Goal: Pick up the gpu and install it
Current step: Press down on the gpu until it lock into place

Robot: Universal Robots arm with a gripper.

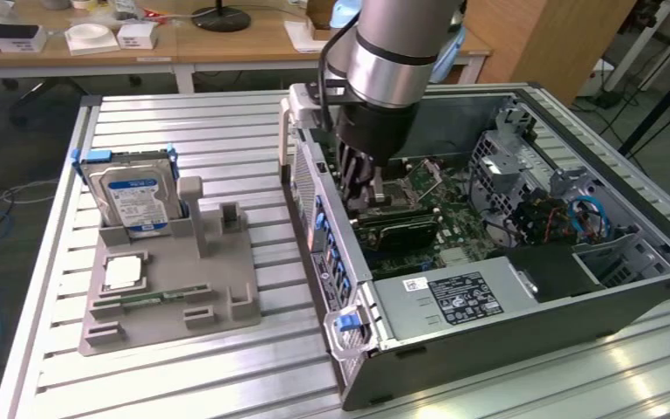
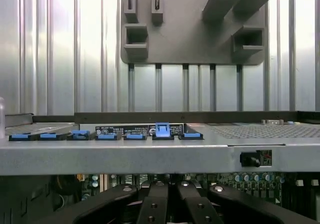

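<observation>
Seating the gpu (image 1: 396,229) is the step in hand: the pincer (image 1: 365,202) is down inside the case (image 1: 649,262), fingers drawn together over the card, which stands on edge on the board (image 1: 457,209) by the case's left wall. Whether the fingers actually grip the card cannot be told. To do it well, I judge, keep the card square to its slot and its bracket end lined up with the blue clips (image 2: 162,130) along that wall, and press straight down. On the counter (image 1: 195,375), the holder (image 1: 172,297) keeps the drive (image 1: 135,196) and the chip (image 1: 123,272).
</observation>
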